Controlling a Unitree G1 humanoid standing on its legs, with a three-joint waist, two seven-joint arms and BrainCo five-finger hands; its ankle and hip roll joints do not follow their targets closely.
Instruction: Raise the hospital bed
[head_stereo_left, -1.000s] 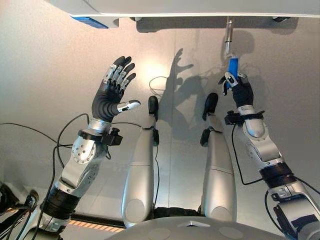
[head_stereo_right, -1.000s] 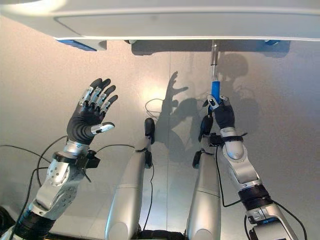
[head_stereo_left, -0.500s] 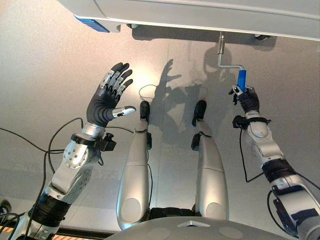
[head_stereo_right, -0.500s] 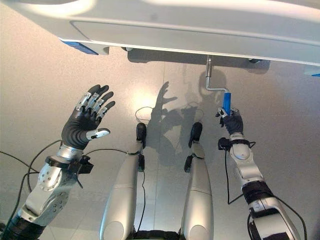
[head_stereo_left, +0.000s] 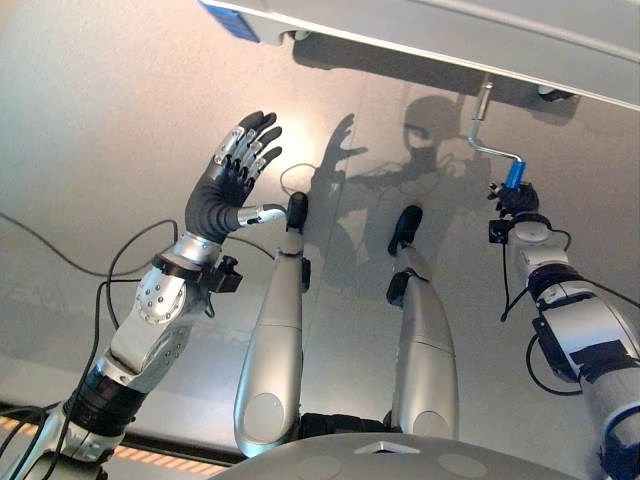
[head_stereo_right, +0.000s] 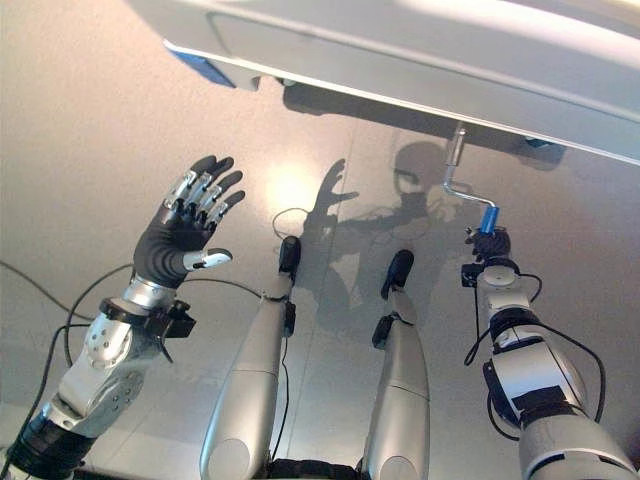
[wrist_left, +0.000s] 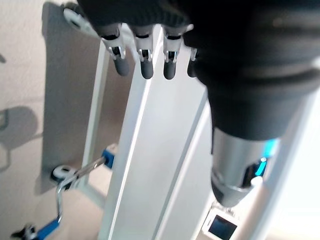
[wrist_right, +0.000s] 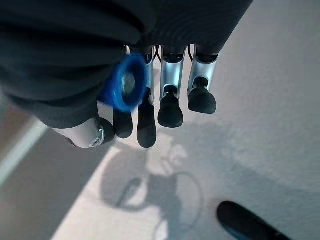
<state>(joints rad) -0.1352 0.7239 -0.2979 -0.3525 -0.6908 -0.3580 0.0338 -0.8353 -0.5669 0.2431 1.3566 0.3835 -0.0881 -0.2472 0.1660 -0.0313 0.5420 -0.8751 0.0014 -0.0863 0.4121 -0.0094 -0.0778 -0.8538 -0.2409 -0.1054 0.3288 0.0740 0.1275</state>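
Bed mostly out of sight

The hospital bed (head_stereo_left: 480, 40) runs past the top edge; the crank's blue grip (head_stereo_left: 514, 175) is half buried in the right hand (head_stereo_left: 516, 202).

The smooth pale grey floor (head_stereo_left: 90, 120) lay under the whole scene, with a faint straight seam running across it. A round patch of bright light (head_stereo_left: 300, 150) glared on the floor near the middle, and soft dark shadows (head_stereo_left: 430, 120) spread over it close beside that glare. A thin orange strip (head_stereo_left: 150, 462) ran along the floor's near edge.
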